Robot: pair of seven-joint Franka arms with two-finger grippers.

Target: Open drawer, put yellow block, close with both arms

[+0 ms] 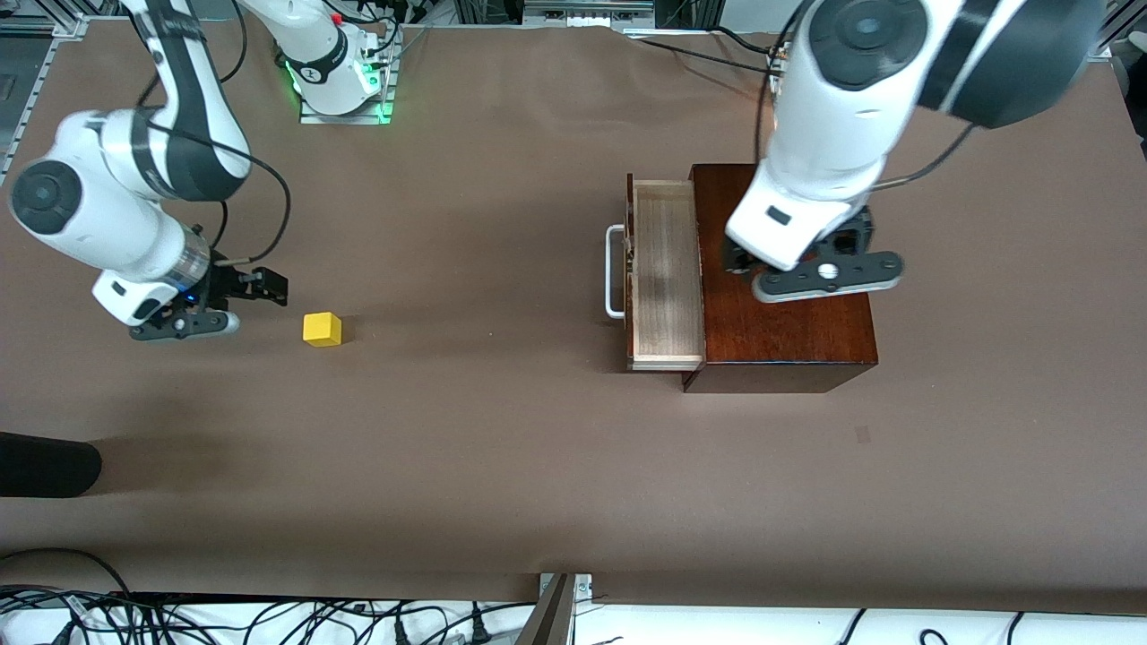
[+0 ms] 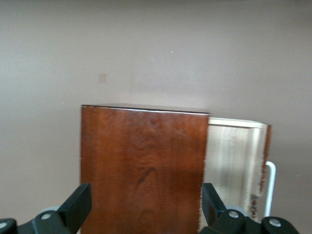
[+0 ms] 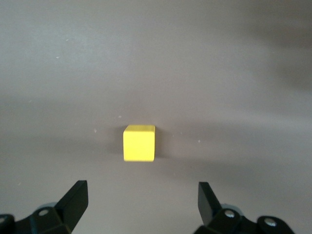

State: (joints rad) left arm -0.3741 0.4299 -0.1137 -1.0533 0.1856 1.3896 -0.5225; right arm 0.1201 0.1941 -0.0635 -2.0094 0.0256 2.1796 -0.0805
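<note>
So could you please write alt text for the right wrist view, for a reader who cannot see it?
A small yellow block sits on the brown table, framed between the open fingers of the right claw, which has not reached it yet.

Right arm (image 1: pixel 134 170): extended from its base, wrist bent downward. Right gripper (image 3: pixel 142 197): held well above the table, fingers (image 3: pixel 75 197) spread wide, nothing between them. Left arm (image 1: pixel 860 116): reaches down from its base. Left gripper (image 2: pixel 146 202): raised, pointing down, fingers (image 2: pixel 78 204) wide apart, empty
</note>
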